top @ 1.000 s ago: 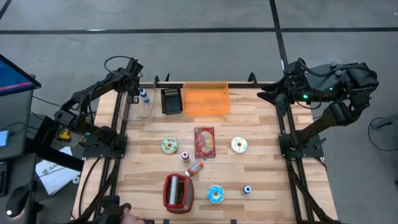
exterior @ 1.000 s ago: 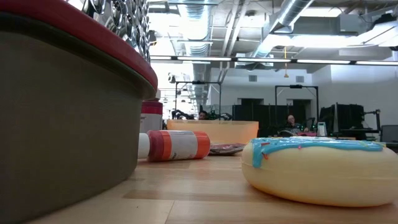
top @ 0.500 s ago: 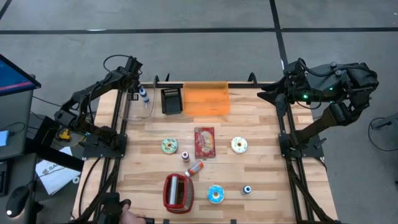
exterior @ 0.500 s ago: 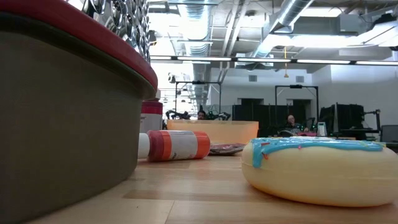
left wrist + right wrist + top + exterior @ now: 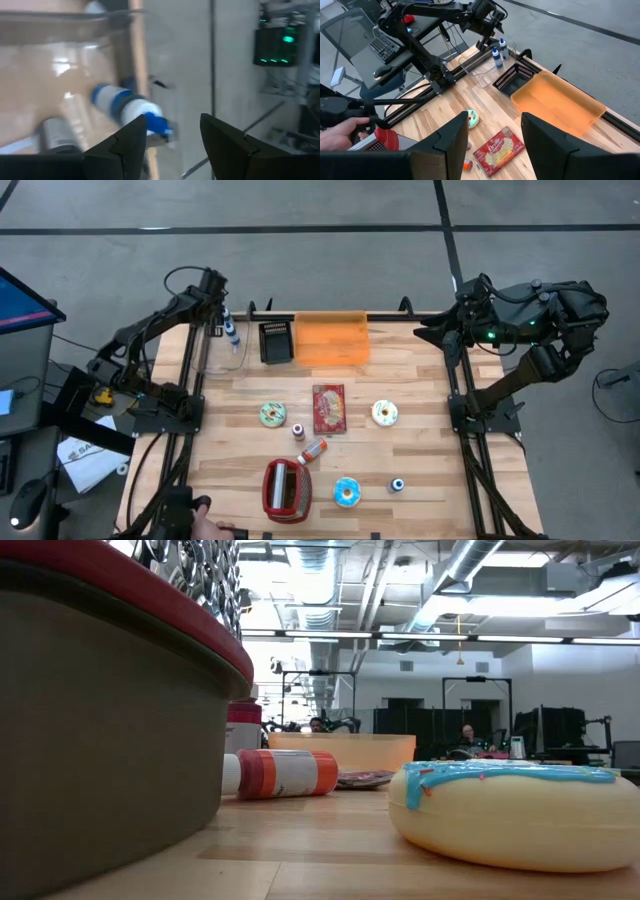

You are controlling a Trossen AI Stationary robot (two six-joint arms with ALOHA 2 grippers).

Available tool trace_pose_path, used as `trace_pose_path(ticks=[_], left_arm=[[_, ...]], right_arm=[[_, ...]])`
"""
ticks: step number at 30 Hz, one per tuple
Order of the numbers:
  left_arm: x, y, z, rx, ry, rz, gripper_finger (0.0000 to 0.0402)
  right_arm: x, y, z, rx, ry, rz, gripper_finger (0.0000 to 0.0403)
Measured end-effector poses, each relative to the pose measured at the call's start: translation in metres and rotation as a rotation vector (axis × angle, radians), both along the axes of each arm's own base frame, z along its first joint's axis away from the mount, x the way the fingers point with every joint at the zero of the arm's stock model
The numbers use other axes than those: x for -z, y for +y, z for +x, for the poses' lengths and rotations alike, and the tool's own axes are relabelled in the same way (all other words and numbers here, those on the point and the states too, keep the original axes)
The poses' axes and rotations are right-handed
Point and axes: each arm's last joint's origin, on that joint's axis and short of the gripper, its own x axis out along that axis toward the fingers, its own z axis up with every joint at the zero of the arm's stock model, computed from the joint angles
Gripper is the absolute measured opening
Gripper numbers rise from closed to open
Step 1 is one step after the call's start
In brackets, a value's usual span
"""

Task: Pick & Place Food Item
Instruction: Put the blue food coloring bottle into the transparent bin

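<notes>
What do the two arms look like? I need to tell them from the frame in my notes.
Both are dark, jointed and slim. The left arm carries looped black cables near its wrist. The right arm is bulkier at the top, with small green lights. Each pincer has two dark, flat, tapered fingers.
</notes>
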Motion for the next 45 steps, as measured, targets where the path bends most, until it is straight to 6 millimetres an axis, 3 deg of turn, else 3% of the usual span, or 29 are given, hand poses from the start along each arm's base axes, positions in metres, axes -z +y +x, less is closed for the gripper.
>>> trace_pose_path(ticks=[4, 10, 17, 21, 25, 34, 38, 41, 45], left_arm=[[-0.014, 0.001, -0.001, 0.043, 0.045, 0.103, 0.0182], [-0.053, -0.003, -0.003, 0.186, 0.126, 0.359, 0.0182], [-0.112, -0.020, 0.002, 0.643, 0.178, 0.823, 0.0182], [-0.140, -0.041, 0.009, 0.952, 0.130, 1.108, 0.0182], [-0.163, -0.075, 0.017, 1.261, 0.073, 1.378, 0.0182], [-0.183, -0.138, 0.037, 1.517, 0.036, 1.647, 0.0182], [-0.209, -0.155, 0.040, 1.377, 0.217, 1.810, 0.0182], [-0.232, -0.165, 0.041, 1.282, 0.380, 1.902, 0.0182], [-0.249, -0.168, 0.048, 1.322, 0.509, 1.886, 0.0182]], right_arm=[[0.000, 0.000, 0.000, 0.000, 0.000, 0.000, 0.0175], [0.000, 0.000, 0.000, -0.005, 0.004, -0.013, 0.0175], [0.000, -0.001, 0.000, -0.004, 0.013, -0.056, 0.0175], [-0.001, -0.001, 0.000, -0.011, 0.015, -0.070, 0.0175], [-0.001, -0.001, -0.001, -0.015, 0.019, -0.078, 0.0175], [0.011, 0.002, 0.005, -0.025, 0.105, -0.032, 0.0175], [0.038, 0.012, 0.025, -0.110, 0.239, 0.079, 0.0175], [0.074, 0.026, 0.045, -0.186, 0.413, 0.179, 0.0175], [0.124, 0.048, 0.056, -0.167, 0.624, 0.274, 0.0175]])
